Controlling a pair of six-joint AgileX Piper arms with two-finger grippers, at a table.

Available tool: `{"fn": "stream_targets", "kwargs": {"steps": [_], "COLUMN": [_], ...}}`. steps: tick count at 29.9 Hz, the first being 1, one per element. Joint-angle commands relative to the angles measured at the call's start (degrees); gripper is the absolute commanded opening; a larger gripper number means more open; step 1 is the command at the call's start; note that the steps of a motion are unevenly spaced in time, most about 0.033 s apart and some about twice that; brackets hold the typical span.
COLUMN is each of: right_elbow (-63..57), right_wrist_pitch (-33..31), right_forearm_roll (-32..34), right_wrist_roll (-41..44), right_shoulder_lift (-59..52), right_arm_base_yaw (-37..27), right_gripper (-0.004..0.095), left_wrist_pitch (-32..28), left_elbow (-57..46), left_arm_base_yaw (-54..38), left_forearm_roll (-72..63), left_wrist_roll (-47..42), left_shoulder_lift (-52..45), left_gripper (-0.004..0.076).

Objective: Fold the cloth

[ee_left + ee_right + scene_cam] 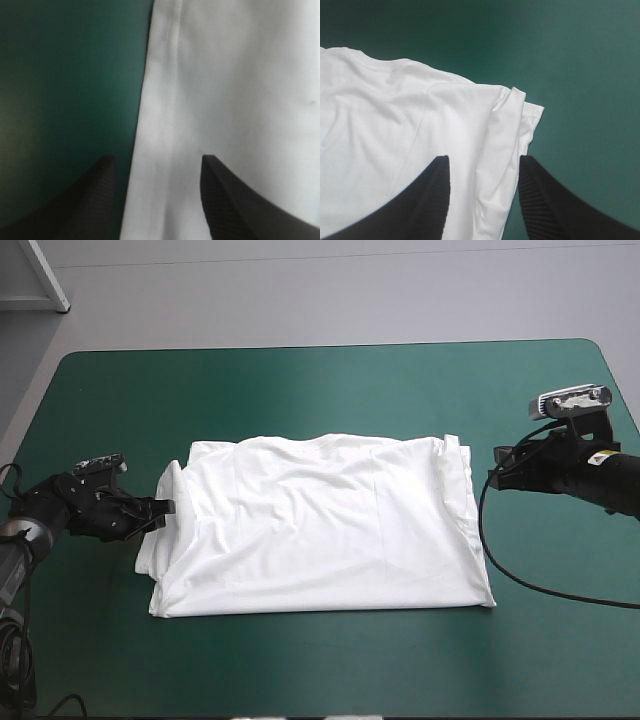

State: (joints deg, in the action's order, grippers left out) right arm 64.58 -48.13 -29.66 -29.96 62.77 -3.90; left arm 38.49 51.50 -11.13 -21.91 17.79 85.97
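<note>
From the high view I see the T-shirt (320, 530) spread flat in the middle of the tabletop (320, 390), a rough rectangle with shallow creases. My left tool (160, 508) sits low at one side edge of it, tips at the cloth, though from above I cannot tell whether they touch. The right tool (497, 465) is just beside the opposite edge, apart from it. That view does not show the finger gaps well, but the wrist views do: both tools stand with their black fingers apart, nothing between them gripped. The left wrist view shows a stitched hem (162, 100) running straight ahead between the fingers, with white cloth ahead of one finger and the bare teal-green cover (65, 90) ahead of the other. The right wrist view shows the neckline (385, 64) ahead and off to one side, and a doubled-over ridge of fabric (509, 107) ahead between the fingers.
</note>
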Motion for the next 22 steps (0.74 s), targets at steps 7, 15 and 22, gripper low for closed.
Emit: {"fn": "stream_targets", "kwargs": {"steps": [7,15,22], "right_elbow": [2.0,2.0,2.0], "right_wrist_pitch": [2.5,2.3,2.2], "right_forearm_roll": [-2.3,-2.3,-2.3], "right_wrist_roll": [-0.6,-0.4,-0.4], "right_shoulder_lift": [-0.9,-0.9,-0.9], "right_arm_base_yaw": [-0.3,-0.3,-0.3], "right_gripper": [0.0414,0.0413,0.0413], "left_wrist_pitch": [-0.8,-4.0,-3.8], "left_elbow": [1.6,1.6,1.7], "left_arm_base_yaw": [1.9,2.1,2.1], "left_forearm_roll": [-1.7,-1.2,-1.2], "left_wrist_roll": [3.5,3.3,3.6], "left_shoulder_lift": [2.9,3.7,0.0], "left_gripper": [0.0274,0.0022,0.0022]}}
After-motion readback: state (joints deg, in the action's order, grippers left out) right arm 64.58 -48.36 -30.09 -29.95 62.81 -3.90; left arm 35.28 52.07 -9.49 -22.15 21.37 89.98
